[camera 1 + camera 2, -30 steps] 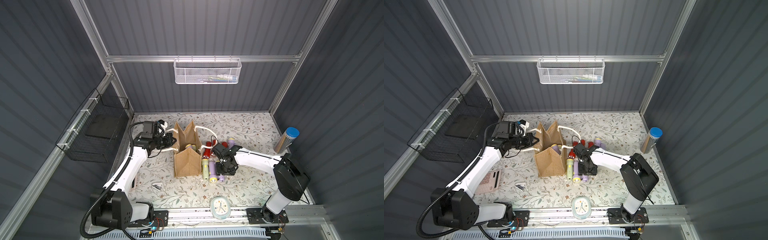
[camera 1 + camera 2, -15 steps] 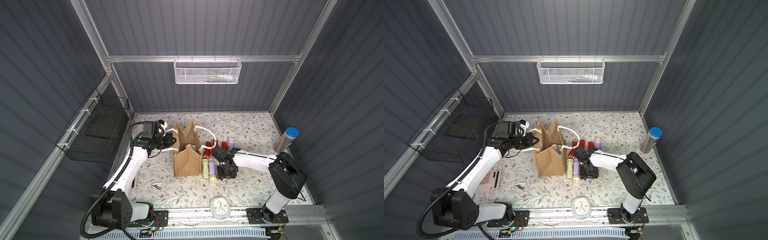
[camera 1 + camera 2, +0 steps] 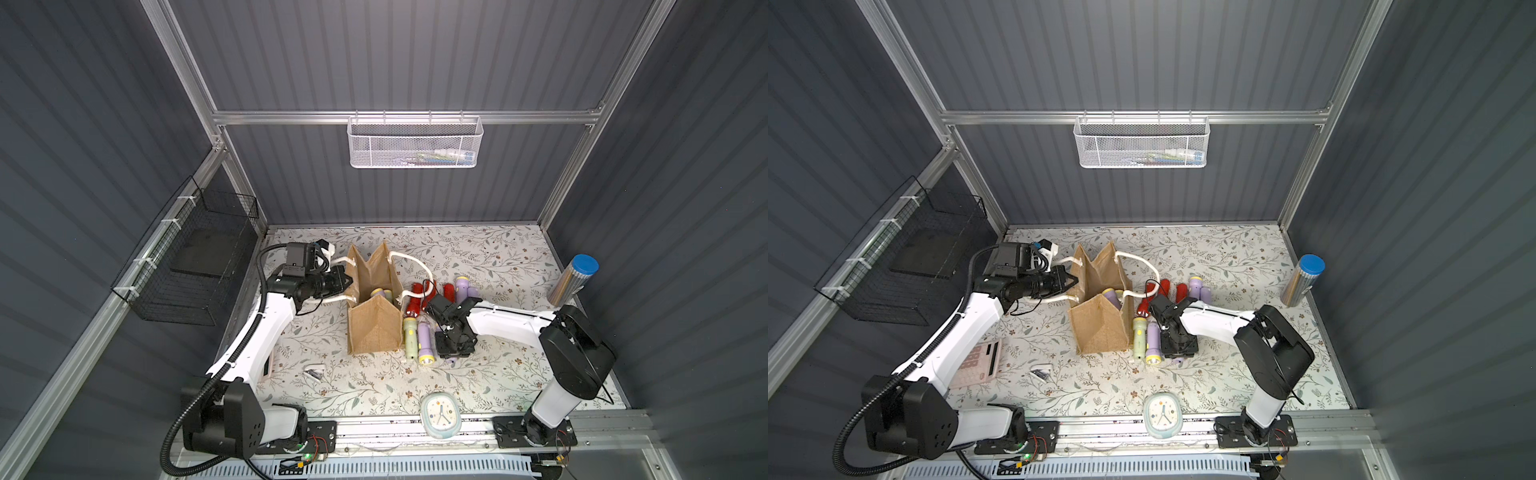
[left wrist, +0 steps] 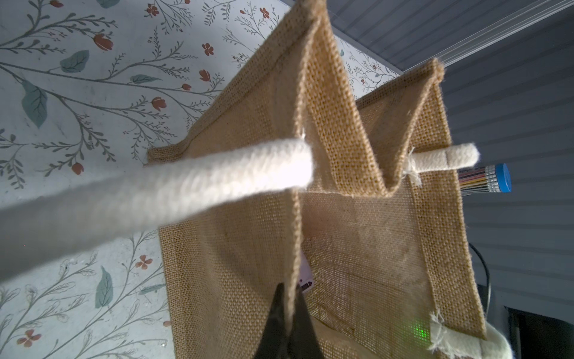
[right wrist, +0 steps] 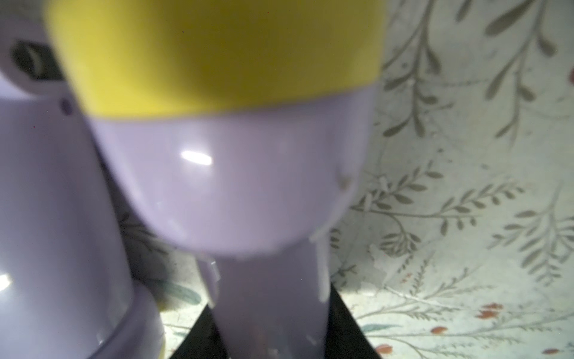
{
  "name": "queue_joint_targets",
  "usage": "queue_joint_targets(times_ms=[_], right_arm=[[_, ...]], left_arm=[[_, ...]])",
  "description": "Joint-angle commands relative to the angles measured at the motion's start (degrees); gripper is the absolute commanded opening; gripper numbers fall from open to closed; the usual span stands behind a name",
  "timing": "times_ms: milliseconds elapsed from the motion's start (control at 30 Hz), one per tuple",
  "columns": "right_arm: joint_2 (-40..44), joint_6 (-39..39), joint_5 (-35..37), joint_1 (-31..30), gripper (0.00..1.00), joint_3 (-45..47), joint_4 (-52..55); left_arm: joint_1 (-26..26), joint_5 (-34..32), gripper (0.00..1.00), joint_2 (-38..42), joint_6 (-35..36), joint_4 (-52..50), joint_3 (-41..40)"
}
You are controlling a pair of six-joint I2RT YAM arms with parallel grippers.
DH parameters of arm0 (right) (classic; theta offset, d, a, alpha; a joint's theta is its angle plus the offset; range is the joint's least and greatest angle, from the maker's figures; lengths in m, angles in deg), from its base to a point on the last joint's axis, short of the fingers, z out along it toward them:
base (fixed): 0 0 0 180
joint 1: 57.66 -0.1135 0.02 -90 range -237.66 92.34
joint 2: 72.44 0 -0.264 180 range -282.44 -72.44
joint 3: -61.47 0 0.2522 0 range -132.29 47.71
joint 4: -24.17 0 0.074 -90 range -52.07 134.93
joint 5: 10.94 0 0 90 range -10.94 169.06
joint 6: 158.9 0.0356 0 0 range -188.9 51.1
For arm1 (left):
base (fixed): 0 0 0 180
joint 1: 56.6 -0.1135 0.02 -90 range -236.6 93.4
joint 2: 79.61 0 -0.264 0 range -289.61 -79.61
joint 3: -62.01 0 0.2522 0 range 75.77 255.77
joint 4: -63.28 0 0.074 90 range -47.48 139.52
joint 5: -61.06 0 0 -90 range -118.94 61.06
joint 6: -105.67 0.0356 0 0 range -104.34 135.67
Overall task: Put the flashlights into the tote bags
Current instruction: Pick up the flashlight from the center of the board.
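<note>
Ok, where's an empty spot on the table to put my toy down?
The far strip behind the tote bag and flashlights, up to the back wall, is bare. So is the front patch between the bag, the clock and the right arm. Beside the bag it's crowded: flashlights and the right gripper.

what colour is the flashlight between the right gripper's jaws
The flashlight is lavender with a yellow head. The right wrist view shows it best, though blurred.
</note>
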Motion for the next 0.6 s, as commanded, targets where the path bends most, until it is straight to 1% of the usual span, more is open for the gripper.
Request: queue_joint_targets(times_ms=[0, 100, 200, 300, 400, 567], right_arm=[[-2.19, -0.15, 2.49, -0.14, 0.21, 2.86, -1.88], [0.06, 0.64, 4.80, -0.20, 0.09, 2.97, -0.13], [5.85, 1.98, 7.98, -0.13, 0.00, 4.35, 0.19], [13.43, 4.42, 11.51, 0.00, 0.00, 6.31, 0.61], [20.19, 5.93, 13.58, 0.47, 0.00, 6.58, 1.96], [29.30, 6.50, 16.93, 2.58, 0.00, 1.31, 7.27]], left_arm=[[0.44, -0.27, 0.00, -0.87, -0.31, -1.50, 0.52], [0.44, -0.34, 0.00, -0.79, 0.03, -1.98, 0.80], [0.44, -0.98, 0.00, -0.78, 1.12, -3.17, 1.48], [0.44, -1.39, 0.00, -1.20, 2.22, -4.72, 2.64], [0.53, -0.73, 0.00, -1.14, 2.08, -4.28, 2.90], [0.71, -0.18, 0.00, -0.54, 1.54, -3.31, 2.63]])
